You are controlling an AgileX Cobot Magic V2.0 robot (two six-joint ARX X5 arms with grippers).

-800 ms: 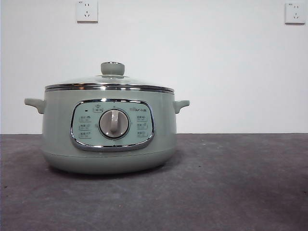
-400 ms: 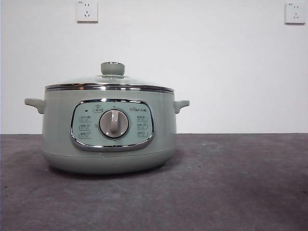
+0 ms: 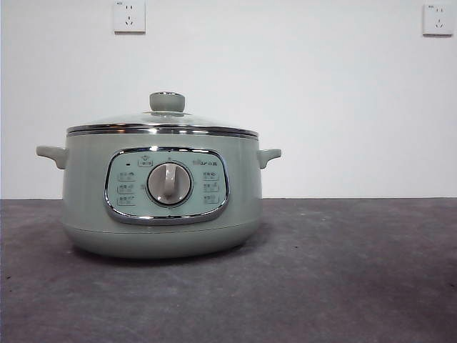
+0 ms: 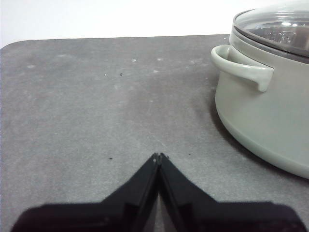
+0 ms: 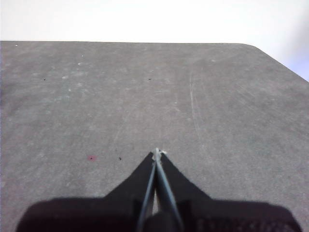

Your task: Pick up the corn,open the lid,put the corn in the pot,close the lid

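Both my left gripper (image 4: 158,156) and right gripper (image 5: 157,152) wait closed and empty. Pot (image 3: 161,193) sits at 10 o'clock, lid (image 3: 163,123) seated. Glass lid: fragile, slippery; grip the knob (image 3: 167,101). No corn visible.

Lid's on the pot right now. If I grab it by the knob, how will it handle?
The lid looks like glass in a steel rim, so probably rigid, fairly heavy and breakable if dropped. Its knob is small, round and smooth, so fingers may slip. Held by that centre point, it would likely hang level but could swing.
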